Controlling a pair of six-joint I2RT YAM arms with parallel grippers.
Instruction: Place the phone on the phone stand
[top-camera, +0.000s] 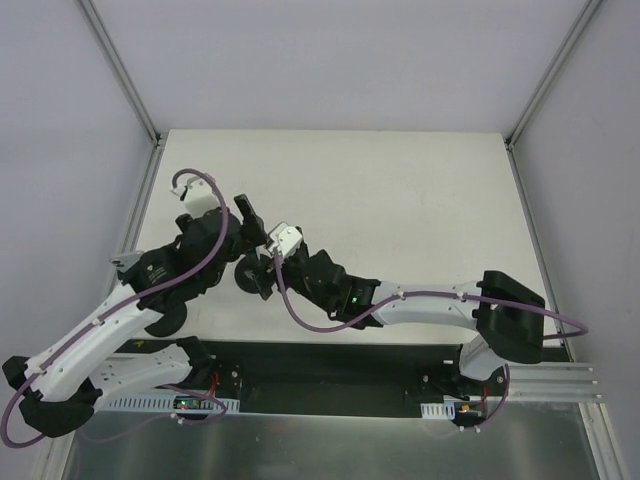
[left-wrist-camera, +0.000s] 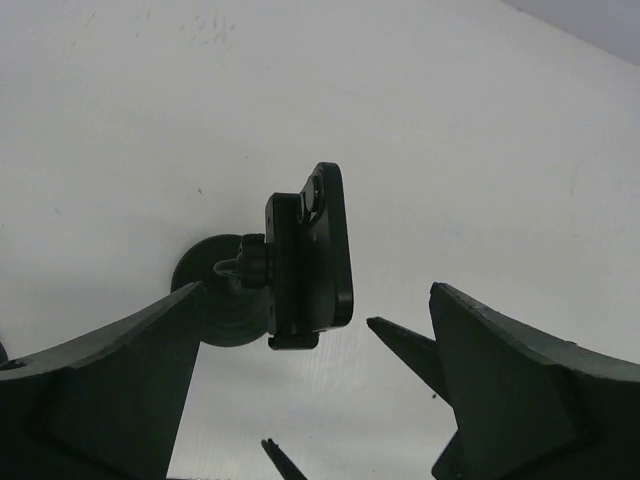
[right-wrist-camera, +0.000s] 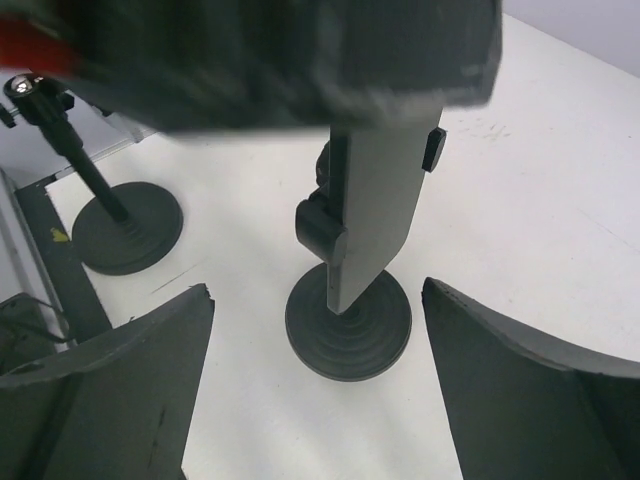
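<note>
The phone (left-wrist-camera: 328, 250), a flat black slab, sits upright in the cradle of a black phone stand with a round base (left-wrist-camera: 215, 305). In the right wrist view the phone (right-wrist-camera: 385, 190) shows its broad face at a slant above that base (right-wrist-camera: 348, 325). My left gripper (left-wrist-camera: 316, 300) is open and empty, a short way back from the stand. My right gripper (right-wrist-camera: 316, 290) is open and empty, with a finger on each side of the base and touching nothing. From above, both grippers (top-camera: 243, 222) (top-camera: 262, 275) meet around the stand (top-camera: 248, 272).
A second, empty stand (right-wrist-camera: 125, 228) with a thin stem stands to the left, near the table's front edge; it also shows in the top view (top-camera: 165, 322). A blurred dark body (right-wrist-camera: 280, 60) fills the top of the right wrist view. White walls enclose the table.
</note>
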